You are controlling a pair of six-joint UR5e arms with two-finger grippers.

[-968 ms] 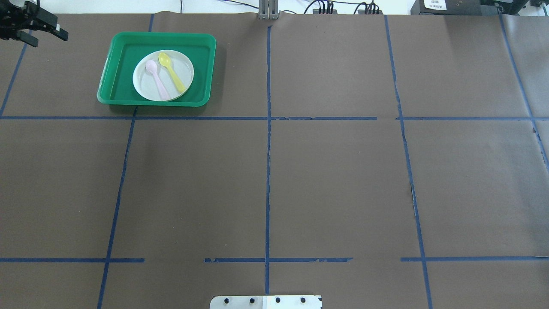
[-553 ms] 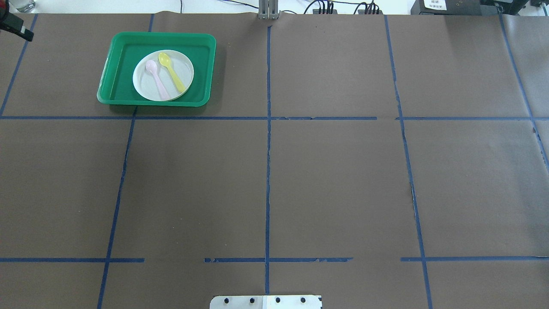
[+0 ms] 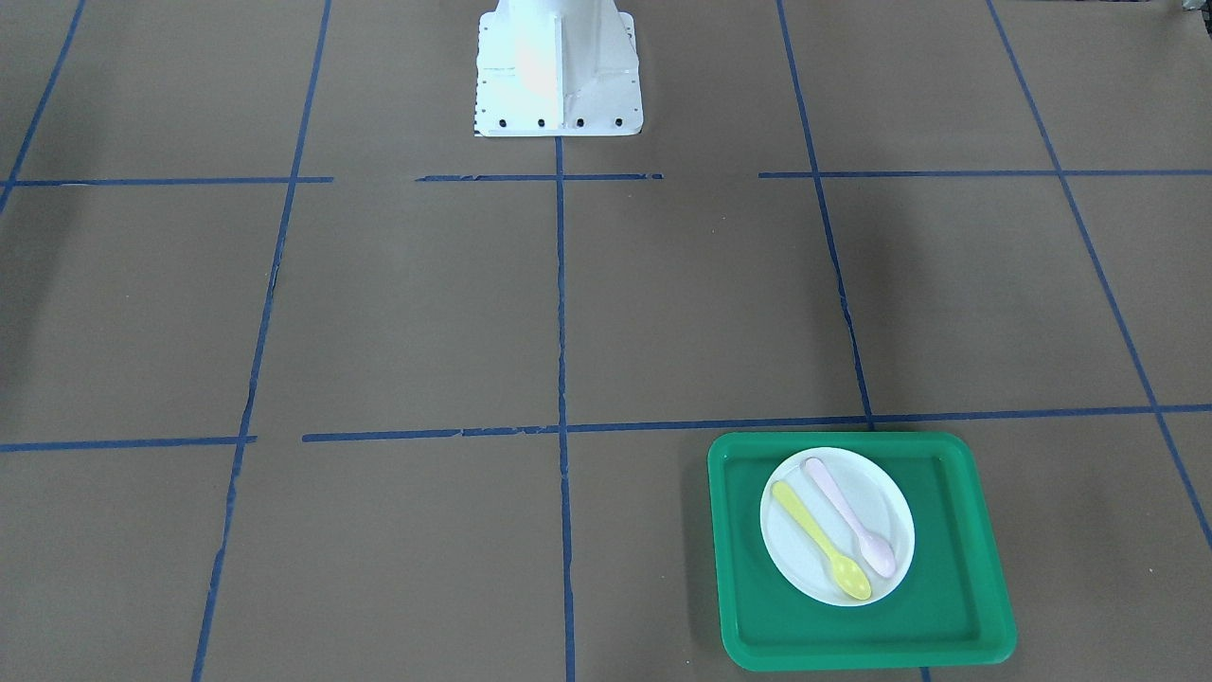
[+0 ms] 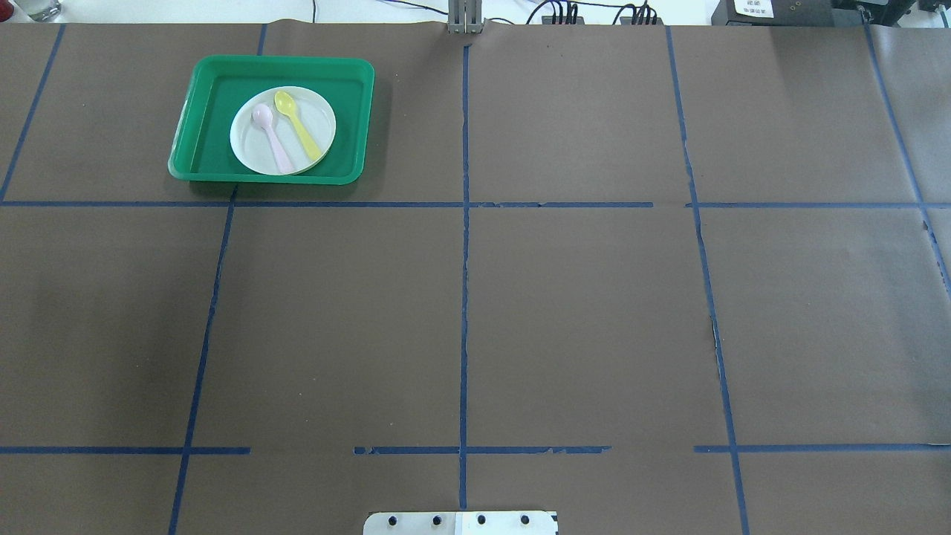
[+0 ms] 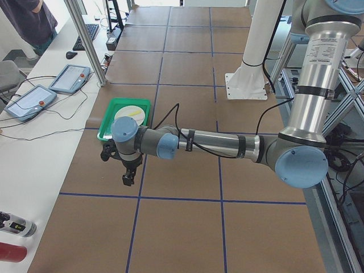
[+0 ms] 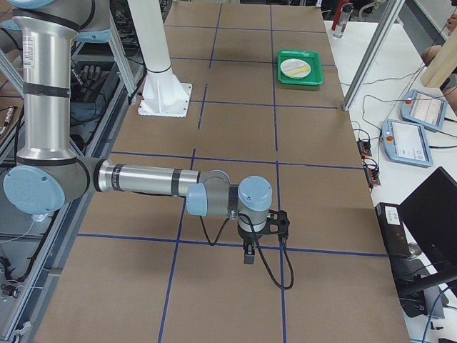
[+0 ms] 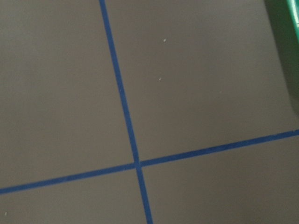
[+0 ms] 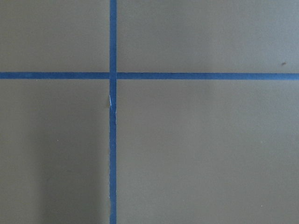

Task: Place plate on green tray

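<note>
Brown-papered table [image 4: 579, 312] carried the green tray [image 4: 351, 104], and the plate [image 4: 319, 122] lay inside it. The left gripper [image 5: 118, 166] hung near the tray, the right gripper [image 6: 263, 236] well apart. Both grippers' jaws were open.

green tray [image 4: 282, 65] lip rings plate [image 4: 249, 145] | pink spoon [image 4: 273, 141], yellow spoon [image 4: 301, 130] lie on plate | bare brown paper [image 4: 579, 312] on 4 sides | left gripper [image 5: 128, 179] hangs near tray

Silver tubes [image 5: 216, 145], blue joint caps [image 5: 301, 169], white pedestal [image 3: 557, 76], seemingly black left pincer [image 5: 128, 178].
</note>
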